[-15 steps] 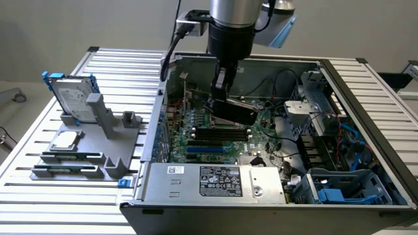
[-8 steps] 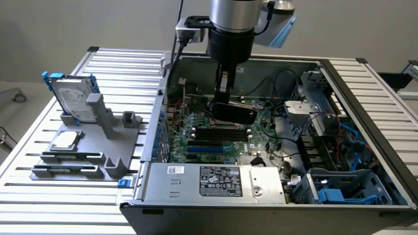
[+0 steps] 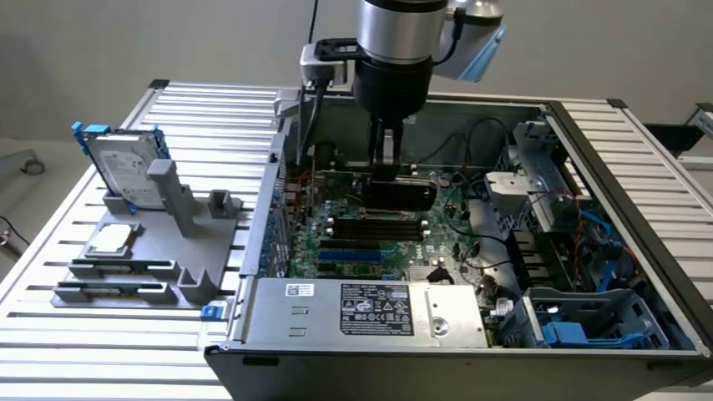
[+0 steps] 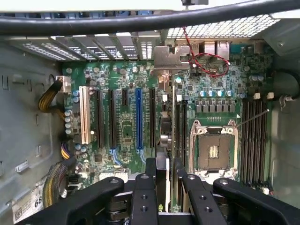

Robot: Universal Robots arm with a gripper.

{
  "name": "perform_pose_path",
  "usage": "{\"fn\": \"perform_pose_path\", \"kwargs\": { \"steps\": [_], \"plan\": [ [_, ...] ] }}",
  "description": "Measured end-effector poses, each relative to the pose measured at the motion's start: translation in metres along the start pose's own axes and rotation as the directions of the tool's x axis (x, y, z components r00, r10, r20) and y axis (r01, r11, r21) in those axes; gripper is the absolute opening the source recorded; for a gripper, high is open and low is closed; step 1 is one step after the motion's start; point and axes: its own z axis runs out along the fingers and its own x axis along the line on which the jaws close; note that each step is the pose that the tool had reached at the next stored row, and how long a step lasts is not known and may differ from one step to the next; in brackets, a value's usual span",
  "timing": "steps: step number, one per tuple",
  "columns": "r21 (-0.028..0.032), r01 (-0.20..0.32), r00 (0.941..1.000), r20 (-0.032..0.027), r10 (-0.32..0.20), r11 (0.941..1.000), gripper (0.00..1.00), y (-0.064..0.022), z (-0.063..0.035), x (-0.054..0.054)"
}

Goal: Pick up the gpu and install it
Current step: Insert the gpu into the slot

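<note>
Exterior view has the gripper (image 3: 386, 170) clamped on the gpu (image 3: 403, 195), held edge-down at its six o'clock, presumably to meet the motherboard (image 3: 368, 251) slot.

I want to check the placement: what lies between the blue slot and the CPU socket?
In the wrist view, black slots and the gpu, seen edge-on and held by the gripper.

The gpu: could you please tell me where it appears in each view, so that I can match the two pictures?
Exterior view: the gpu hangs in the end effector over the motherboard, inside the case.
Wrist view: the gpu runs edge-on between the end effector's fingers, silver bracket towards the case's rear wall.
Shared landmark: the blue expansion slot beside it.
</note>
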Motion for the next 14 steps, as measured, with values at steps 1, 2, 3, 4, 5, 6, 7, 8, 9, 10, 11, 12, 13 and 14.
{"fn": "perform_pose_path", "kwargs": {
  "steps": [1,2,3,4,5,6,7,8,9,10,11,12,13,14],
  "plan": [
    [-0.0012,0.015,0.9999,-0.0002,-0.015,0.9999,0.26,0.0000,0.0007,0.000],
    [-0.0023,0.026,0.9997,-0.0003,-0.026,0.9997,0.26,0.0000,0.0014,0.000],
    [-0.0032,0.034,0.9994,-0.0004,-0.034,0.9994,0.26,0.0000,0.0021,0.000],
    [-0.0033,0.037,0.9993,-0.0007,-0.037,0.9993,0.26,0.0001,0.0023,0.003],
    [-0.0032,0.037,0.9993,-0.0004,-0.037,0.9993,0.26,0.0004,0.0026,0.004],
    [-0.0032,0.037,0.9993,-0.0001,-0.037,0.9993,0.26,0.0005,0.0027,0.005],
    [-0.0033,0.037,0.9993,-0.0004,-0.037,0.9993,0.26,0.0005,0.0026,0.005],
    [-0.0033,0.037,0.9993,-0.0004,-0.037,0.9993,0.26,0.0005,0.0028,0.006],
    [-0.0032,0.037,0.9993,-0.0003,-0.037,0.9993,0.26,0.0016,0.0035,0.006],
    [-0.0028,0.037,0.9993,-0.0002,-0.037,0.9993,0.26,0.0036,0.0047,0.007],
    [-0.0026,0.037,0.9993,-0.0002,-0.037,0.9993,0.26,0.0057,0.0064,0.007],
    [-0.0026,0.037,0.9993,-0.0004,-0.037,0.9993,0.26,0.0076,0.0081,0.008],
    [-0.0027,0.037,0.9993,-0.0006,-0.037,0.9993,0.26,0.0094,0.0096,0.009],
    [-0.0027,0.037,0.9993,-0.0004,-0.037,0.9993,0.26,0.0106,0.0105,0.010]
  ]
}}
